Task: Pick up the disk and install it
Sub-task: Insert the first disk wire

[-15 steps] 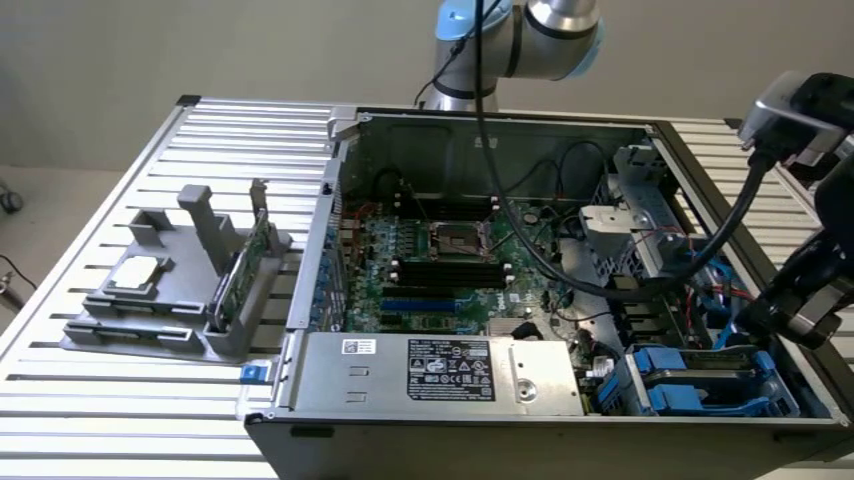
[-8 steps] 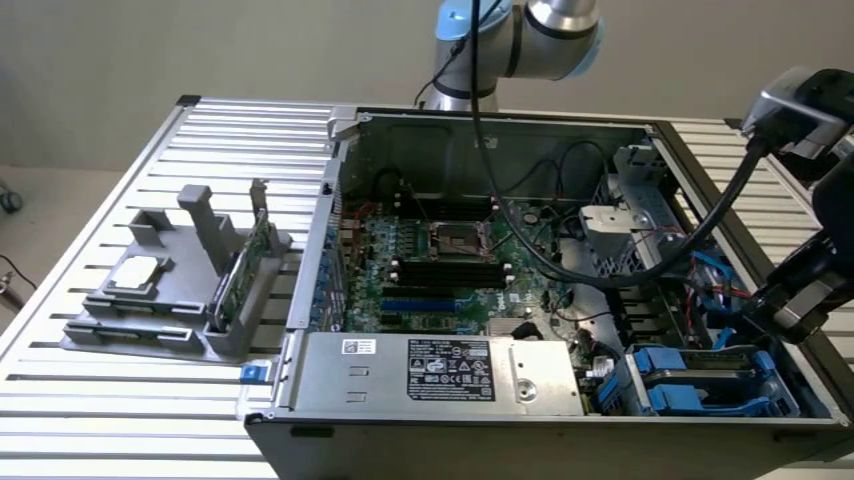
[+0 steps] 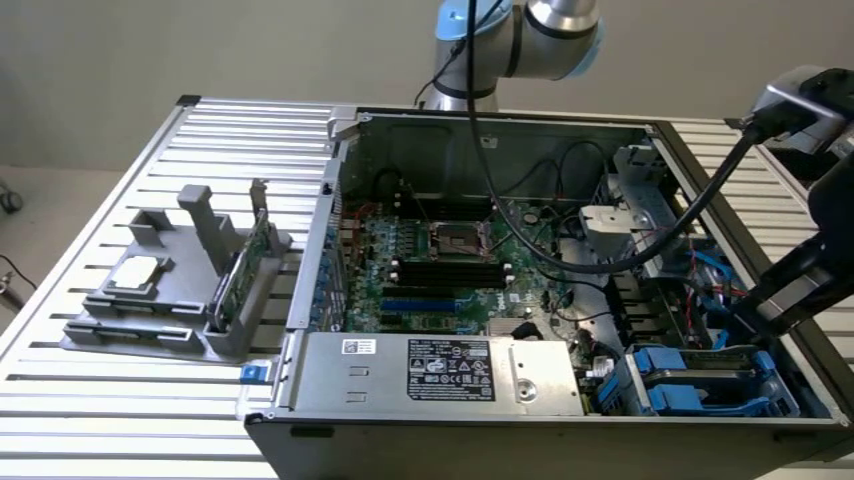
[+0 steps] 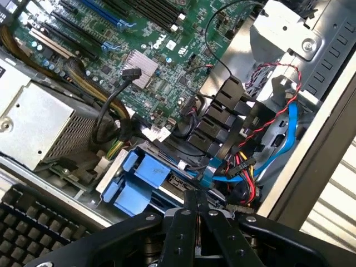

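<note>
Looking down through the wrist camera, I am seeing the fingers [image 4: 186,231] pressed together with nothing between them, so I am carrying nothing. The arm [image 3: 801,270] is reaching in from the exterior view's right and is holding them over the corner of the open computer case [image 3: 481,122] where the drive bays sit, toward that view's near edge. The case is lying on its side on the slatted counter [image 3: 160,400].

The disk [image 4: 146,177] is sitting low in that corner bay. Its blue frame [image 3: 667,365] is showing just beside the power supply [image 3: 441,368], on the exterior view's right of that box.

The relation I am watching is this one: the disk is lying off the fingertips toward the power supply and the case's near wall, not straight under them. I am also judging it to be lower than they are. I am reading its long axis as running along that near wall, left to right across the exterior view, though the frame is hiding much of its outline.

A bundle of cables [image 4: 245,169] is crowding the far side of the fingertips, close to them. I am not able to tell whether the fingers would open across the disk's short side or its long one.
</note>
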Robot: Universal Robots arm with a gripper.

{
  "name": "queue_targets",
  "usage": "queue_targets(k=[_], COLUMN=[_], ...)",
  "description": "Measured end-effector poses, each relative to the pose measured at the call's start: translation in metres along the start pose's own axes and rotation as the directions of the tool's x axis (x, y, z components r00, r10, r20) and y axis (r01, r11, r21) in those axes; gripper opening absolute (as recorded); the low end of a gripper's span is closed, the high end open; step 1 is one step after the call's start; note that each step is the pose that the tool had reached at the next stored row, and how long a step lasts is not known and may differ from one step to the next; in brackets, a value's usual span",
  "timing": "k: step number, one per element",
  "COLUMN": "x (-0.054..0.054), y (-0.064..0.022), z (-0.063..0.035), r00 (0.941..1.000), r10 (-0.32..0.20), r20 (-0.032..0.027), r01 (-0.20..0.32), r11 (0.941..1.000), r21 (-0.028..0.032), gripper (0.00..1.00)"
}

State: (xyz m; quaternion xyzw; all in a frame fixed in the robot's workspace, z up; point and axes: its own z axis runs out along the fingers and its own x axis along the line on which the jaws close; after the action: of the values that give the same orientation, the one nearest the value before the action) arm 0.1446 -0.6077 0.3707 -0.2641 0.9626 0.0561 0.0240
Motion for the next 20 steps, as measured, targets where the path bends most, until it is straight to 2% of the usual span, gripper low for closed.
queue_targets(k=[5,10,14,17,19,20], x=[0.0,0.0,0.001,0.001,0.001,0.001], y=[-0.0003,-0.0006,-0.0009,-0.0011,-0.0012,-0.0012], z=[0.0031,0.0063,0.0089,0.0109,0.0122,0.0128], r00=[0.9959,0.9835,0.9677,0.9528,0.9409,0.9347], r10=[0.09,0.18,0.251,0.302,0.337,0.353], r20=[0.0085,0.018,0.026,0.032,0.0363,0.0383], r01=[-0.09,-0.18,-0.251,-0.303,-0.338,-0.354], r11=[0.9959,0.9835,0.9678,0.9529,0.9411,0.9349], r21=[0.006,0.0117,0.0157,0.0182,0.0197,0.0203], gripper=[0.11,0.11,0.11,0.12,0.24,0.24])
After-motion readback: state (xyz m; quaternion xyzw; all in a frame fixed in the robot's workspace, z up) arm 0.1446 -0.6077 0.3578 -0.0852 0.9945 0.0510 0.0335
